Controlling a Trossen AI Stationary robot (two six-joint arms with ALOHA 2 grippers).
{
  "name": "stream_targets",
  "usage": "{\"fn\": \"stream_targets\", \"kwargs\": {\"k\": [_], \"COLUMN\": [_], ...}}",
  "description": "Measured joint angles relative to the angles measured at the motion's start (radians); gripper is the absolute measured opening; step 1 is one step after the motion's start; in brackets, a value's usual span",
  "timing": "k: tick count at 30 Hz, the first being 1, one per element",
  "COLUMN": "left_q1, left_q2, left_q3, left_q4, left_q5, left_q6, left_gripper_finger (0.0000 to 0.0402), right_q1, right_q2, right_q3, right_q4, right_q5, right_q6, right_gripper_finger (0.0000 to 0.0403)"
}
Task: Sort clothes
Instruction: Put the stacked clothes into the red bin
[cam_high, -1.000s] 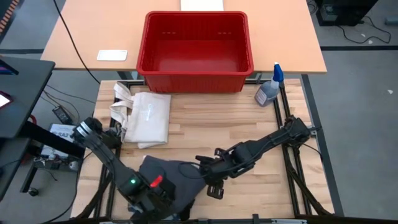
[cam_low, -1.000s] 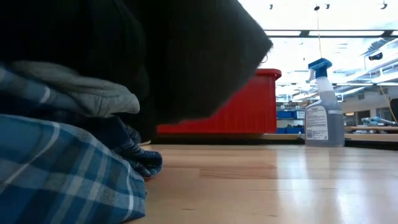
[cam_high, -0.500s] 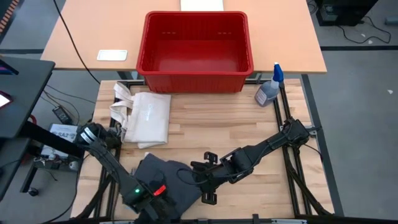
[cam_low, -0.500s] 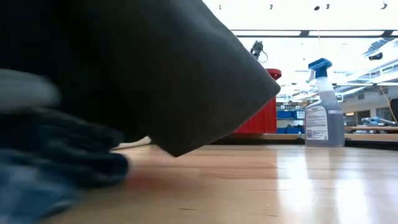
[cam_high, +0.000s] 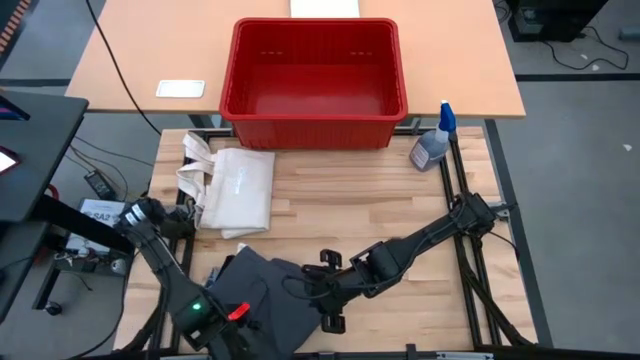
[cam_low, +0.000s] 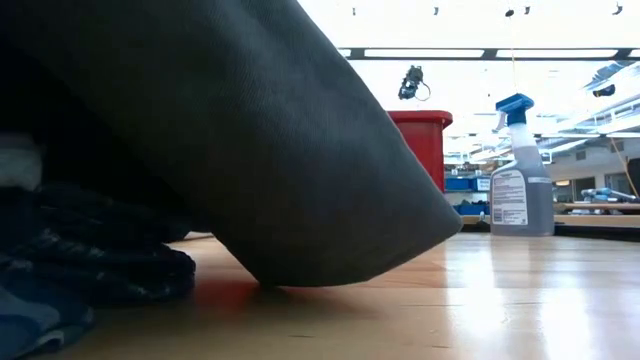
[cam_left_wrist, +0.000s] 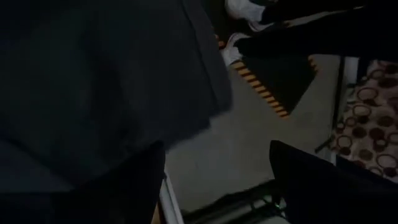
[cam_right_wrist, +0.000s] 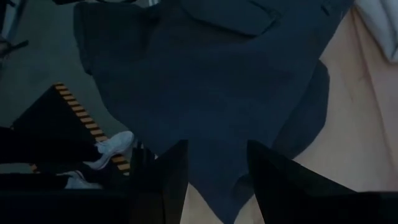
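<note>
The large dark grey cloth (cam_high: 265, 295) is at the table's near edge, over a pile. In the low view the dark grey cloth (cam_low: 250, 150) fills most of the picture, and its lower fold rests on the wood. Under it shows a corner of the blue-and-white plaid cloth (cam_low: 90, 275). My left gripper (cam_left_wrist: 217, 149) is open at the near edge, beside the cloth (cam_left_wrist: 93, 74). My right gripper (cam_right_wrist: 216, 146) comes in from the right, at the cloth's right side (cam_high: 300, 285). My left gripper has the dark grey cloth lying against one finger (cam_left_wrist: 137, 180). Nothing sits between the fingers; only floor shows in the gap. My right gripper stands with its fingers on either side of the cloth's edge (cam_right_wrist: 230, 199), slanting down from the table's right. Whether the pads touch it, I cannot tell.
A white tote bag (cam_high: 235, 190) lies at the table's far left. A red basket (cam_high: 310, 130) stands on the desk behind the far edge. A spray bottle (cam_high: 435, 145) is at the far right corner. Bare wood lies between the bag and the right arm.
Both grippers have moved toward the near edge, the right one also leftward. The dark grey cloth is still in about the same spot at the near edge. In the low view it has come down over the plaid pile, hiding most of it.
</note>
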Motion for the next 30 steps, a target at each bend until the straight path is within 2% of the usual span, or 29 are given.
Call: {"fn": "stream_targets", "kwargs": {"k": [3, 5, 8, 11, 13, 18, 25, 30], "left_q1": [-0.015, -0.021, -0.021, -0.020, -0.024, -0.025, -0.018, -0.018], "left_q2": [0.000, 0.000, -0.002, -0.002, 0.000, -0.017, -0.119, -0.139], "left_q3": [0.074, 0.112, 0.128, 0.053, -0.027, -0.219, -0.484, -0.557], "left_q4": [-0.102, -0.170, -0.240, -0.250, -0.242, -0.209, 0.115, 0.231], "left_q5": [-0.043, -0.141, -0.346, -0.484, -0.502, -0.506, -0.551, -0.555], "left_q6": [-0.005, -0.008, -0.013, -0.027, -0.036, -0.032, -0.048, -0.099], "left_gripper_finger": [0.0292, 0.0292, 0.0292, 0.0292, 0.0292, 0.0292, 0.0273, 0.0253], "right_q1": [-0.012, -0.016, -0.020, -0.020, -0.015, -0.003, 0.001, 0.001], "right_q2": [-0.001, -0.001, 0.007, 0.030, 0.033, 0.035, 0.033, 0.032], "right_q3": [0.001, 0.001, -0.013, -0.042, -0.078, -0.181, -0.254, -0.290], "right_q4": [0.004, 0.005, 0.063, 0.172, 0.259, 0.424, 0.692, 0.883], "right_q5": [-0.001, -0.003, -0.006, -0.050, -0.074, -0.057, -0.050, -0.049], "right_q6": [-0.012, -0.016, -0.020, -0.018, -0.010, 0.021, -0.108, -0.150], "right_gripper_finger": [0.0171, 0.0171, 0.0171, 0.0171, 0.0171, 0.0171, 0.0171, 0.0171]}}
